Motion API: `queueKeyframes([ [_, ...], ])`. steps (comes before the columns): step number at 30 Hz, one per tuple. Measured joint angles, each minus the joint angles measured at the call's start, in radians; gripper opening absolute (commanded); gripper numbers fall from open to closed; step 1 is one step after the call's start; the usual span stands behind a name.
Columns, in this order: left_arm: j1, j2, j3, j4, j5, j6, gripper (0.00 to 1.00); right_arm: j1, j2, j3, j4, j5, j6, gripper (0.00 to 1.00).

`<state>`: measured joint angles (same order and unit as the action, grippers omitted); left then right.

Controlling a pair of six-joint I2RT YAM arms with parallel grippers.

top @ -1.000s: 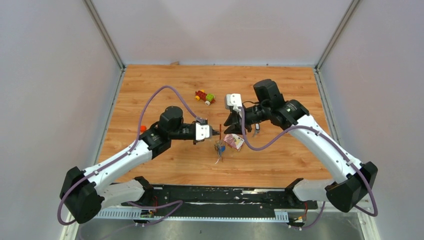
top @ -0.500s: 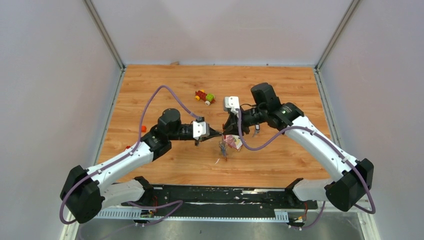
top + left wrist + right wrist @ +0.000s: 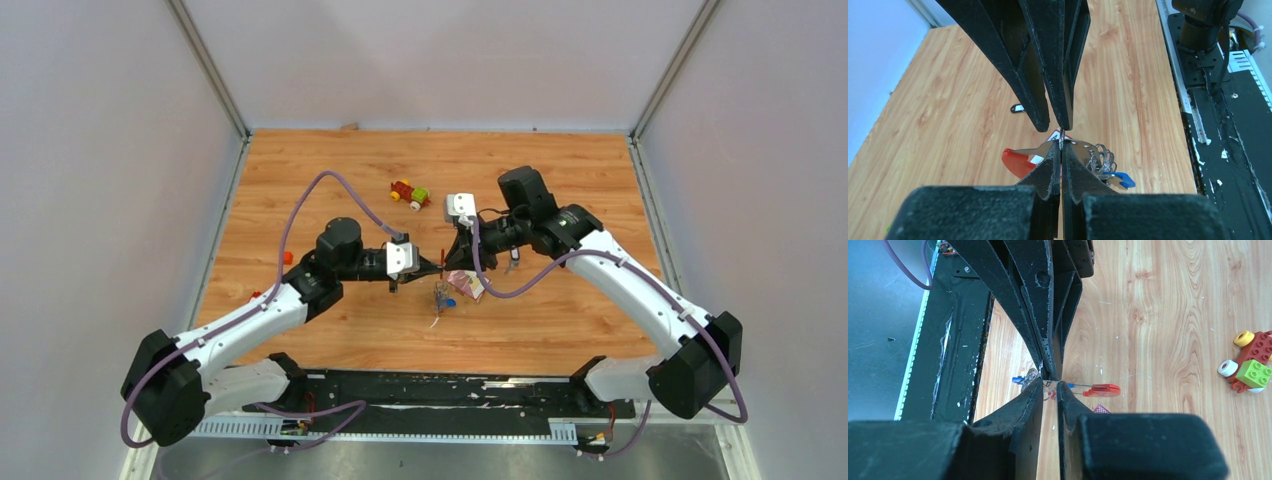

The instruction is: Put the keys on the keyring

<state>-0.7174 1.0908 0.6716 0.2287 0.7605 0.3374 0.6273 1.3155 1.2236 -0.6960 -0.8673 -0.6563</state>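
Right, my left gripper (image 3: 1061,151) is clamped tight on the keyring (image 3: 1020,161), holding it above the middle of the table (image 3: 300,170) so the blue key (image 3: 1122,180) dangles free. Opposite, my right gripper (image 3: 1049,386) shows a sliver of gap. Biting the ring? Can't tell.

A robotics lab cell; plain white walls (image 3: 100,150), aluminium corner posts (image 3: 205,65), a wood-grain table (image 3: 560,170).

Matt wood-grain table (image 3: 300,180) — shiny metal keyring (image 3: 1100,156), glossy red plastic fob (image 3: 1015,161).
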Motion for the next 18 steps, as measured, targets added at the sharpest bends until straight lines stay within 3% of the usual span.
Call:
queueKeyframes([
  [11,0.0,0.002,-0.006,0.01,0.0,0.0,0.0,0.002,0.009,0.0,-0.006,-0.016,-0.025,0.25],
  [18,0.0,0.002,-0.006,0.027,0.0,0.0,0.0,0.006,0.009,0.0,-0.017,-0.024,-0.053,0.24],
])
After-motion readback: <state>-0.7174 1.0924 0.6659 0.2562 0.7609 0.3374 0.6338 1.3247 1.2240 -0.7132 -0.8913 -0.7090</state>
